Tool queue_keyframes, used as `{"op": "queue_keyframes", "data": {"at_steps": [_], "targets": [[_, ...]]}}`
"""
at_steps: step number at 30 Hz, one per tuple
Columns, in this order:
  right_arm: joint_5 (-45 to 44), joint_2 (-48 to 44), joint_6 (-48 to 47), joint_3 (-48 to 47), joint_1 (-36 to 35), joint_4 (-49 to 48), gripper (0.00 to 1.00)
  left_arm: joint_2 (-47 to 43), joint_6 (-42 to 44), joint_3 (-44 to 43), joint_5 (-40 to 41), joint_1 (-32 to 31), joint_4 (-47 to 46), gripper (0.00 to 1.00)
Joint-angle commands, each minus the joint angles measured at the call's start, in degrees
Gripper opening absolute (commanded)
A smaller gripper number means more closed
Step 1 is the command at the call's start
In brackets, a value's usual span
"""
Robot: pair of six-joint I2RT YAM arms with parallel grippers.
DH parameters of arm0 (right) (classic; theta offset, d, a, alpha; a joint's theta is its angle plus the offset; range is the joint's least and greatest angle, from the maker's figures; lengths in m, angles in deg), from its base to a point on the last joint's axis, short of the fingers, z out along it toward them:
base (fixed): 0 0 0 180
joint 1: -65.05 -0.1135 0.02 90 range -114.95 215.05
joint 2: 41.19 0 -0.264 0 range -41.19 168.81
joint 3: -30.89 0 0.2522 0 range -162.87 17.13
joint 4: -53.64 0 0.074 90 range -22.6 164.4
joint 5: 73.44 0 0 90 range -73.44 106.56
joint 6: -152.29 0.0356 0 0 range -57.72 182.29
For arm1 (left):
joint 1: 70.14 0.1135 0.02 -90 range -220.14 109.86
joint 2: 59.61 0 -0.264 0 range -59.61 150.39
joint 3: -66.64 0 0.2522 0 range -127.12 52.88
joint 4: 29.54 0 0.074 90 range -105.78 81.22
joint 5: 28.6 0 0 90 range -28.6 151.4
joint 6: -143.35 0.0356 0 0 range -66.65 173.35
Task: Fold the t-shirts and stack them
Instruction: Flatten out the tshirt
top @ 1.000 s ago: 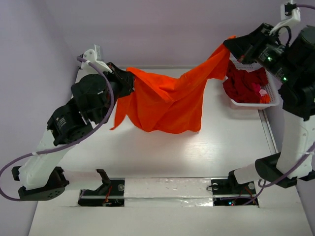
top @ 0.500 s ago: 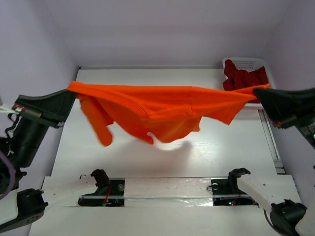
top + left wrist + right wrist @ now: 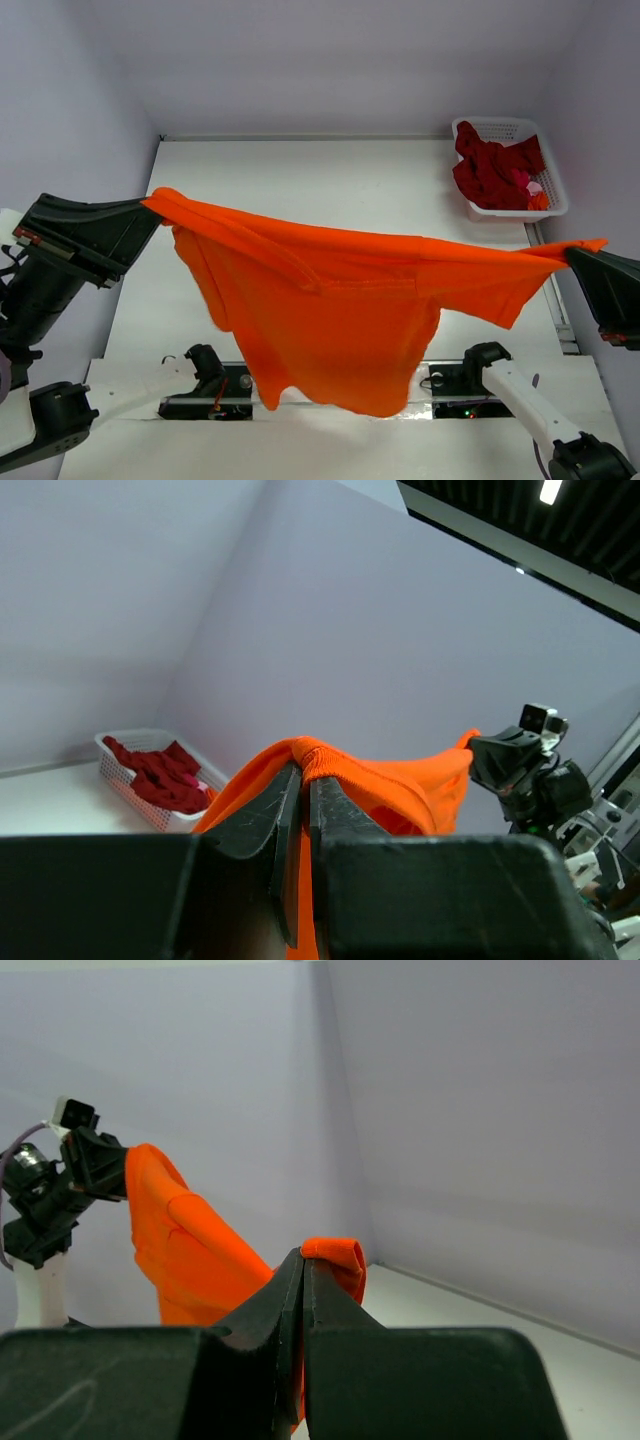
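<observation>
The bright orange-red t-shirt [image 3: 345, 310] hangs spread in the air above the table, stretched between both grippers. My left gripper [image 3: 150, 203] is shut on its left corner; in the left wrist view [image 3: 300, 765] the cloth bunches over the closed fingers. My right gripper [image 3: 578, 250] is shut on its right corner; in the right wrist view [image 3: 304, 1255] a fold of orange cloth [image 3: 335, 1255] sticks out above the jaws. The shirt's body sags low towards the near edge. Dark crimson t-shirts [image 3: 495, 170] with a bit of pink lie in the basket.
A white lattice basket [image 3: 512, 128] stands at the back right of the white table [image 3: 300, 170]. The two arm bases [image 3: 215, 380] sit at the near edge, the strip between them partly hidden by the hanging shirt. Purple walls surround the table.
Both grippers have drawn apart and towards the near edge, lifting the orange-red shirt and spreading it wide; it now hangs lower and nearer the front.
</observation>
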Motion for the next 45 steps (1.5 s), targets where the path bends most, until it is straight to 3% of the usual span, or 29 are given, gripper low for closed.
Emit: {"op": "queue_keyframes", "data": {"at_steps": [1,9,20,29,33,35,36,38,41,45], "targets": [[0.3,2.3,0.2,3.5,0.4,-2.3,0.0,0.5,-0.7,-3.3,3.2,-0.1,-0.3,0.0],[3.0,7.7,-0.8,11.7,0.4,-3.8,0.0,1.4,-2.2,6.6,22.2,-0.1,4.9,0.0],[4.9,11.8,-2.7,18.5,0.4,-4.8,0.0,6.7,-8.7,25.1,30.0,-0.1,1.1,0.0],[6.7,16.4,-5.4,29.0,0.4,-7.3,0.0,11.5,-13.4,31.5,32.3,-0.1,1.5,0.04],[5.2,18.7,-4.7,31.4,-2.6,-8.3,0.0,10.9,-14.0,33.6,30.6,-0.1,0.2,0.26],[4.5,19.9,-3.4,33.0,-3.9,-9.8,0.0,9.8,-14.0,35.1,29.5,-0.1,-2.1,0.5],[4.1,20.2,-3.1,33.3,-4.8,-10.3,0.0,8.4,-13.9,36.0,28.3,-0.1,-3.1,0.73],[2.3,20.9,-3.0,33.4,-7.7,-10.9,0.0,6.5,-12.8,38.5,26.9,-0.1,-7.4,0.97],[0.5,22.5,-3.1,32.6,-9.8,-11.0,0.0,3.9,-11.5,39.5,24.8,-0.1,-10.8,0.99],[-0.4,26.6,-3.2,31.2,-13.4,-11.3,0.0,6.7,-11.2,36.8,24.0,-0.1,-8.3,0.99]]}}
